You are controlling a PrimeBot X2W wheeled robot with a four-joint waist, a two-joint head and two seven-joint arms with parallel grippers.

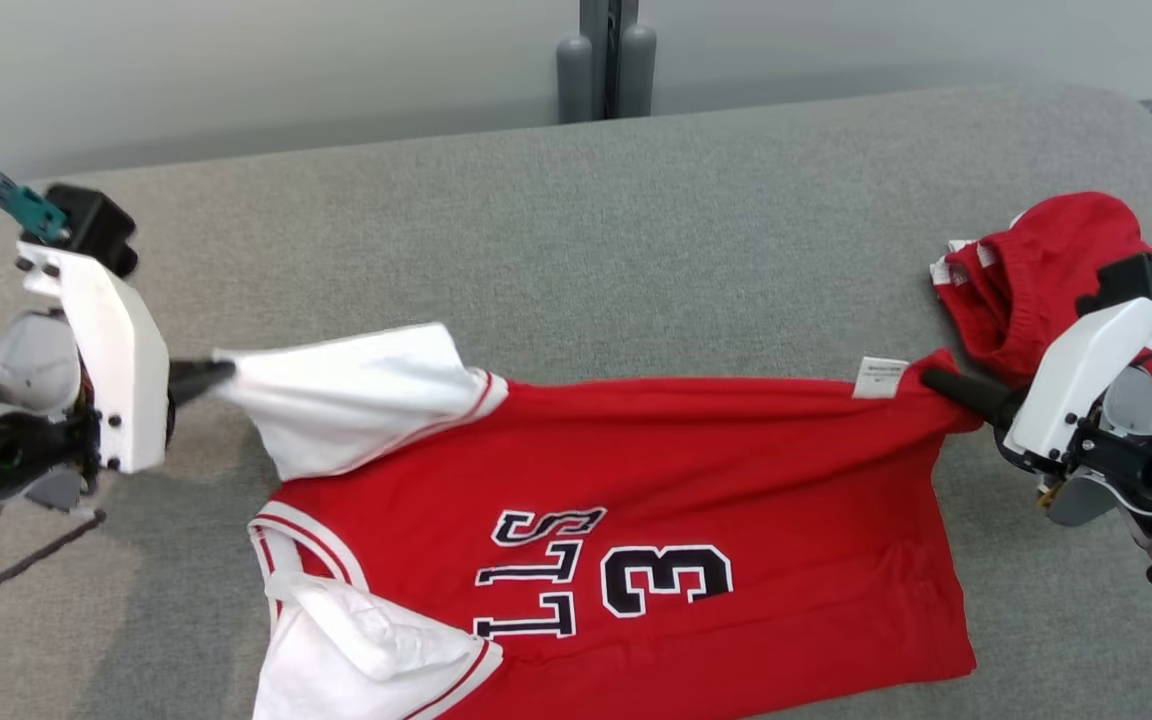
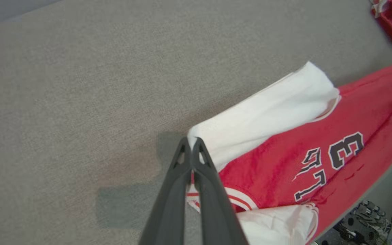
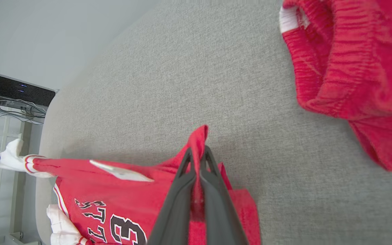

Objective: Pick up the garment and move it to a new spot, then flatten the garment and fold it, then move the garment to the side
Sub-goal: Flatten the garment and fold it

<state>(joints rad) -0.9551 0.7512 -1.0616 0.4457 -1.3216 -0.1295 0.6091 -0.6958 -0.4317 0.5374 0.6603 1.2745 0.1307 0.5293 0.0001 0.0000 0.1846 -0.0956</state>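
The garment point(image 1: 636, 500) is a red jersey with white sleeves and a dark "3" and letters, stretched across the grey padded table. My left gripper point(image 1: 206, 378) is shut on the tip of its far white sleeve point(image 2: 260, 119), the dark fingers point(image 2: 182, 177) pinched together. At the other end, my right gripper point(image 1: 946, 385) is shut on the red hem corner point(image 3: 199, 139), near a white label point(image 1: 880, 377). The far edge hangs taut between the two grips, slightly lifted. The near white sleeve point(image 1: 356, 650) lies crumpled at the table's front edge.
A second red garment point(image 1: 1046, 280) lies bunched at the right end of the table, just behind my right wrist. The grey table point(image 1: 576, 230) stretches bare toward a grey post point(image 1: 606, 60) at its back. A person's shoe point(image 2: 362, 221) shows beyond the table's edge.
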